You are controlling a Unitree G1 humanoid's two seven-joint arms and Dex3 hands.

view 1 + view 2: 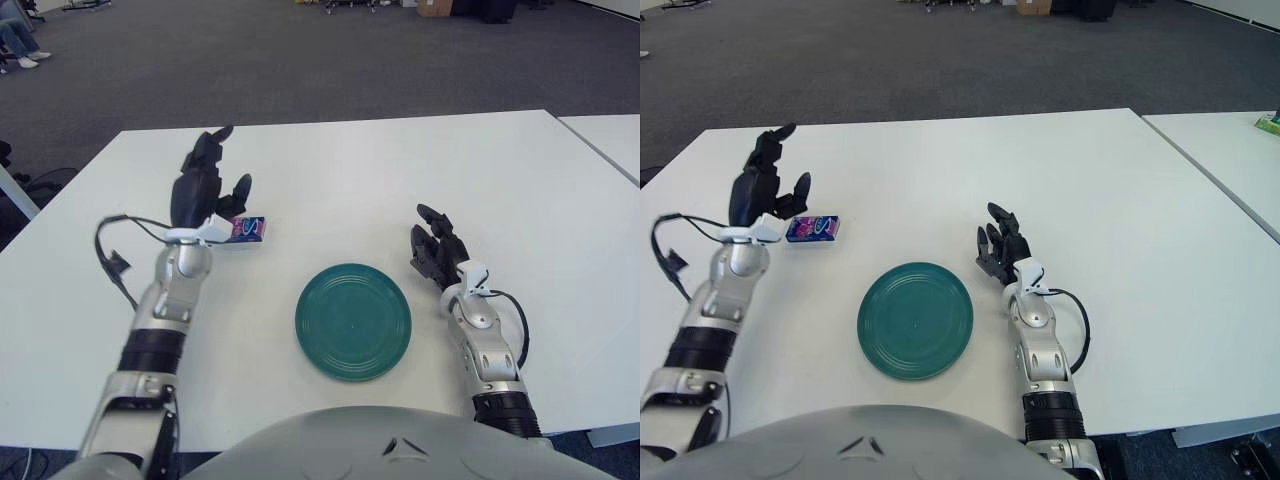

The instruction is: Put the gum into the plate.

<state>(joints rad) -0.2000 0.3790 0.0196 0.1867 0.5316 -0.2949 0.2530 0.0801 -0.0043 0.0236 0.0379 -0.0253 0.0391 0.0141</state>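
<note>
Green plate (353, 320) on white worktop (330, 170), near centre. Gum (246, 229), blue-purple pack, flat on worktop, far-left of plate, apart from it. Left robot hand (205, 190) raised just left of gum, fingers spread, holding nothing. Right robot hand (436, 250) right of plate, fingers loosely extended, empty.

White table (350, 170), bearing a green plate (353, 320) and a gum pack (247, 229).
</note>
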